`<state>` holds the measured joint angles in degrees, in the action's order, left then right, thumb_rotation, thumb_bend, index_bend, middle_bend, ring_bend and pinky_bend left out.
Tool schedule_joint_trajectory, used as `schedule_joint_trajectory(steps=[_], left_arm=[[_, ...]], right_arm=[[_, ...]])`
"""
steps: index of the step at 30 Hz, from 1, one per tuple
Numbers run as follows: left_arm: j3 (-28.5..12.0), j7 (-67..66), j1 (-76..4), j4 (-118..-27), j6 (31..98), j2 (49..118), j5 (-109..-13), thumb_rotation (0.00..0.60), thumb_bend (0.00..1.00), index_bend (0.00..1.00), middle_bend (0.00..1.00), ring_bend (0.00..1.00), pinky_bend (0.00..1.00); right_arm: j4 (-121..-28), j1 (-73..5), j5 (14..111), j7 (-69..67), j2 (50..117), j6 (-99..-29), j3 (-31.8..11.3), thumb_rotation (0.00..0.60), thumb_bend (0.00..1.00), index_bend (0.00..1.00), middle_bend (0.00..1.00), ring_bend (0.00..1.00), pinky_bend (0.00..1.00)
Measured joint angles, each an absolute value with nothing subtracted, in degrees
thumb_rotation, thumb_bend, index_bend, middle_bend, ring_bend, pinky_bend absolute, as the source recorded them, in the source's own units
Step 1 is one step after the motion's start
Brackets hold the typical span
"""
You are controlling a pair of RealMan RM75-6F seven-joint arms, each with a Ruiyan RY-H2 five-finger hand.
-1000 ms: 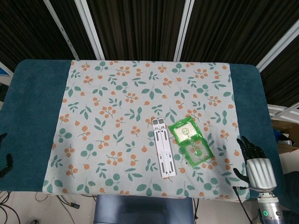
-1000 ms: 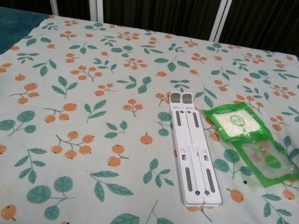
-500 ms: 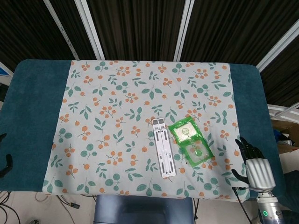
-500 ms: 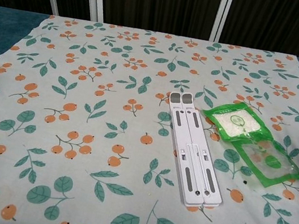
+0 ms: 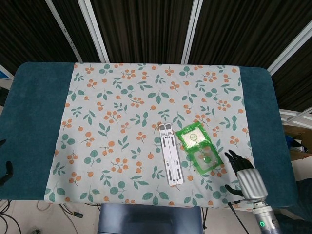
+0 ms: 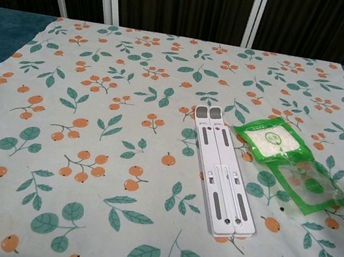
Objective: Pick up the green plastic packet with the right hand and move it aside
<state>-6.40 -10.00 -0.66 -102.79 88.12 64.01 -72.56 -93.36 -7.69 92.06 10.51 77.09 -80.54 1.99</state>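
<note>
Flat green plastic packet (image 5: pixel 200 149) lies ungrasped, just beyond the fingers. Right hand (image 5: pixel 242 173) empty, fingers spread; pickup and move remain.

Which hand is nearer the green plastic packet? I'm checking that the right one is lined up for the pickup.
Right. The right hand is just beside the green plastic packet, off its right end, not touching. The left hand barely shows at the table's far left edge.
</note>
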Motion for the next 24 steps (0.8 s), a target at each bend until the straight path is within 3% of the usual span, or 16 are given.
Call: schedule_joint_trajectory(steps=[24], left_arm=[[-6.84, -9.92, -0.68, -103.42, 87.57, 63.71, -70.92, 0.6, 0.55, 0.13, 0.0, 0.0, 0.0]], right_arm=[[-87.63, -13.17, 88.37, 23.42, 92.99, -72.91, -2.04, 0.6, 0.21, 0.05, 0.09, 0.15, 0.22]])
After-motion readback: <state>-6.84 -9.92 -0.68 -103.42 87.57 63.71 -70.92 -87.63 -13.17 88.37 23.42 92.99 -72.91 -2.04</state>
